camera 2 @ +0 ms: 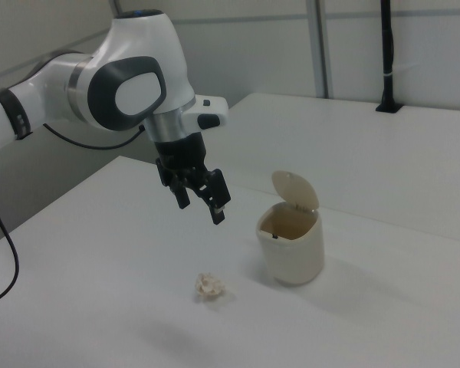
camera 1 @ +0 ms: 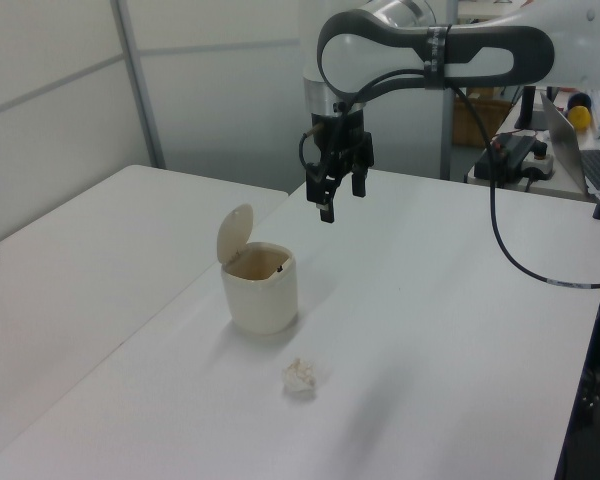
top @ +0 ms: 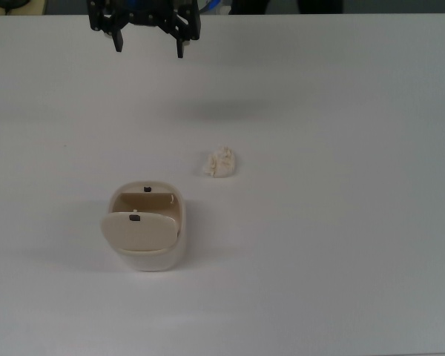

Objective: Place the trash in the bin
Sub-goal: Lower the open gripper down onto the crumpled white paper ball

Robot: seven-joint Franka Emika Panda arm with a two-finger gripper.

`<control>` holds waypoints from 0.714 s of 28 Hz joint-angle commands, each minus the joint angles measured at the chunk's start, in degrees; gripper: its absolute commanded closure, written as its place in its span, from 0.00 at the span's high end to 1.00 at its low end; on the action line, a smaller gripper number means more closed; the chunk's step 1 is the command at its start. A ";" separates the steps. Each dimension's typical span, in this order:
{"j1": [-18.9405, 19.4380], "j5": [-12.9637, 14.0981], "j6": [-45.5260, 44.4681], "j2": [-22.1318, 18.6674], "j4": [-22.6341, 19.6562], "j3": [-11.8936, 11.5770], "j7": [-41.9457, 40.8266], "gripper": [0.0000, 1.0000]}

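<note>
Hanging above the white table (top: 341, 148), my gripper (top: 149, 43) has fingers spread wide w/ nothing held. Lumpy, wrinkly off-white trash (top: 222, 162) lies on the table well apart from it; beyond that, smooth beige rounded bin (top: 150, 248), lid (top: 138, 231) tipped up. No readable text.

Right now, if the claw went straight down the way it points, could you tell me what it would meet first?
Most likely bare table. The open claw hangs apart from both the bin and the tissue wad, though depth is hard to judge.
</note>
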 commanded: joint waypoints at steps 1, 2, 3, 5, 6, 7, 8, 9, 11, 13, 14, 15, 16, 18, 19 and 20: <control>0.05 1.67 0.48 0.57 -0.73 -0.35 0.77 1.00; 0.05 1.67 0.49 1.02 -0.73 -0.26 0.61 1.00; 0.05 1.67 0.49 1.37 -0.73 -0.09 0.52 1.00; 0.32 1.67 0.58 1.98 -0.82 0.18 -0.09 1.00; 0.58 1.67 0.58 2.94 -0.82 0.27 -1.40 1.00; 0.84 1.67 0.58 3.48 -0.90 0.36 -2.55 1.00; 1.11 1.76 0.58 4.00 -0.90 0.36 -3.78 1.00; 1.37 1.76 0.58 4.44 -0.99 0.53 -5.09 1.00; 2.33 1.76 0.75 6.46 -1.17 0.79 -8.34 1.00; 3.13 1.76 0.93 7.87 -1.17 0.97 -9.58 1.00; 3.48 1.76 0.93 8.57 -1.17 1.06 -9.85 1.00; 4.00 1.67 1.10 9.19 -1.25 1.15 -9.94 1.00; 4.71 1.41 1.89 10.06 -1.34 1.15 -9.94 1.00; 5.24 1.41 3.21 10.69 -2.04 1.23 -9.94 1.00; 5.50 1.32 4.08 10.77 -2.66 1.23 -9.94 1.00; 5.85 1.15 5.05 11.04 -3.27 1.23 -9.94 1.00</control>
